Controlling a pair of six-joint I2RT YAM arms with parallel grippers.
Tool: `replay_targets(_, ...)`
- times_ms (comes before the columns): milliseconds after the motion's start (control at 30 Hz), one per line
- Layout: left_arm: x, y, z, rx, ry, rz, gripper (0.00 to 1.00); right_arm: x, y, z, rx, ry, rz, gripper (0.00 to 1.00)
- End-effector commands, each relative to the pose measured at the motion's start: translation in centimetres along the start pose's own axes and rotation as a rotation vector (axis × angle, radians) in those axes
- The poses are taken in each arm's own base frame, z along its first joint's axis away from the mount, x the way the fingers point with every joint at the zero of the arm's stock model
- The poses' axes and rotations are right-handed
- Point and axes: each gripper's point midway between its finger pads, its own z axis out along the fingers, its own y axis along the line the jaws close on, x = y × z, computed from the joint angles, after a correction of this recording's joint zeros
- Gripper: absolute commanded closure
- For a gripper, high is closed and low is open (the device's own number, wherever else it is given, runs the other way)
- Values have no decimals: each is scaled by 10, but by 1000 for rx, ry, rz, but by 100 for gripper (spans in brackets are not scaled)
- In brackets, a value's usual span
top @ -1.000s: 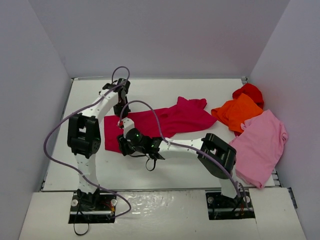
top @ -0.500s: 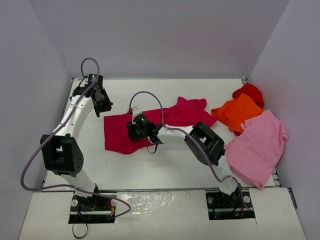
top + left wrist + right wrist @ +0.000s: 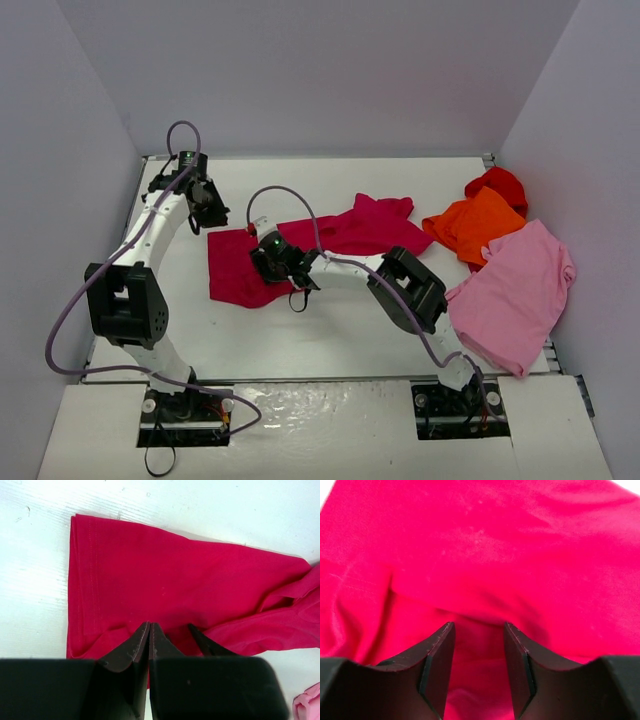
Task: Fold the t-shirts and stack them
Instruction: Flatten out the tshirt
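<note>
Four t-shirts: one crimson (image 3: 362,226), and right of it one orange (image 3: 478,222), one bright red (image 3: 500,183), one light pink (image 3: 515,285). Left fingers (image 3: 131,651) are clenched, right fingers (image 3: 438,656) released.

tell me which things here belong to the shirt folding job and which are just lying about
Belongs to the job:
large crimson cloth t-shirt, spread mid-table
light pink cloth t-shirt, right edge
orange cloth t-shirt, far right
bright red cloth t-shirt, behind the orange one

Not part of it, only surroundings:
white table
grey walls
</note>
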Motion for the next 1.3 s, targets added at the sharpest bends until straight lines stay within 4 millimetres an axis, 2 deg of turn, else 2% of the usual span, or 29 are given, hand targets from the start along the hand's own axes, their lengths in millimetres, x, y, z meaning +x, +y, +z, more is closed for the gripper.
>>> replay_targets(0, -23, -15, -25, 74, -96, -19, 100, -23, -6, -16, 246, -53, -309, 59)
replay_targets(67, -23, -15, -26, 76, -98, -20, 100, -23, -5, -18, 312, -50, -413, 59)
replay_targets(200, -24, -14, -27, 78, -100, -24, 100, -21, 2, -8, 362, -32, -530, 59)
replay_targets(400, -24, -16, -27, 92, -98, -27, 100, -8, 4, 12, 383, -5, -593, 59)
replay_targets(533, -24, -19, -28, 109, -96, -25, 100, -6, -5, 17, 466, 8, -647, 60)
replay_targets(633, -23, -20, -29, 116, -93, -26, 100, -8, -9, 17, 516, 5, -671, 61)
replay_targets(800, -24, -20, -29, 125, -92, -30, 100, -24, -13, 4, 610, -31, -700, 62)
replay_targets(900, -23, -21, -29, 132, -90, -29, 100, -25, -12, -1, 681, -35, -756, 63)
replay_targets(1100, -21, -23, -25, 144, -78, -30, 100, -12, 8, -7, 763, -41, -878, 63)
replay_targets(1200, -19, -25, -21, 154, -62, -33, 100, -3, 29, -11, 737, -63, -929, 64)
replay_targets(1233, -18, -25, -19, 156, -56, -34, 100, 0, 33, -10, 722, -65, -937, 66)
replay_targets(1267, -18, -25, -18, 156, -53, -35, 100, 2, 34, -9, 711, -66, -935, 78)
